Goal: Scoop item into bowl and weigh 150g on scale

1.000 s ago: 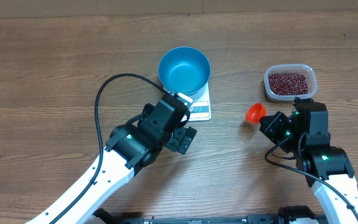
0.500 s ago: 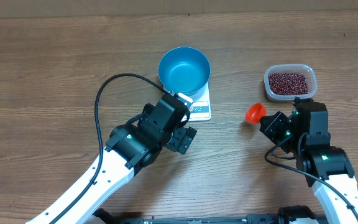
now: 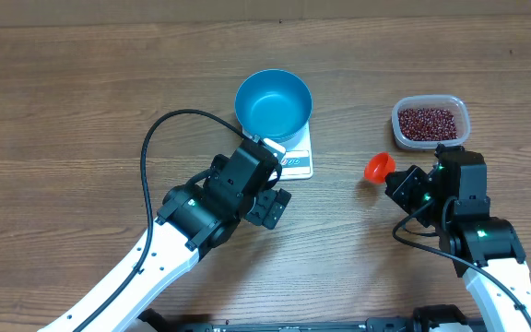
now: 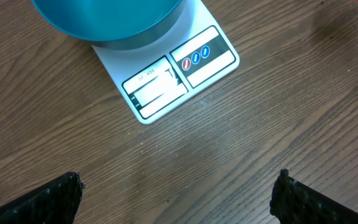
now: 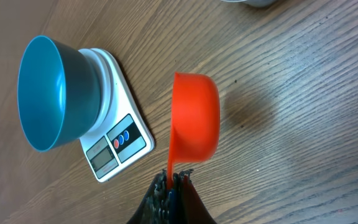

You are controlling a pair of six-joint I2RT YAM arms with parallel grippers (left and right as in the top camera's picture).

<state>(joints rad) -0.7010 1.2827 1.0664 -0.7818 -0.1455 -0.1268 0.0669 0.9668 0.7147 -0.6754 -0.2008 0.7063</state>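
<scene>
At the left, the left gripper [image 4: 178, 186] hangs over bare tabletop [image 4: 241, 137] with its jaws spread wide, holding nothing, just short of the scale [image 3: 298, 161]. The bowl [image 3: 273, 101] sits on the scale, overhanging its platform and showing only blue inside. It looks light and smooth-sided, so a hard knock from a scoop would likely slide it or upset the reading, and it needs no grasp where it stands. Right of it, the scoop [image 5: 194, 118] is a small stiff plastic cup, probably very light. The right gripper [image 5: 171, 180] is pinched tight on the end of its thin handle, a hold that gives reach but may let the cup twist if it digs hard. Farthest right, the beans [image 3: 427, 123] lie in a clear tub [image 3: 396, 120], well apart from the bowl. They are loose, hard and free-rolling, so they cannot be pinched, only scooped and carried level, since a tilt would spill them. The tub looks light enough to skid under a push.
</scene>
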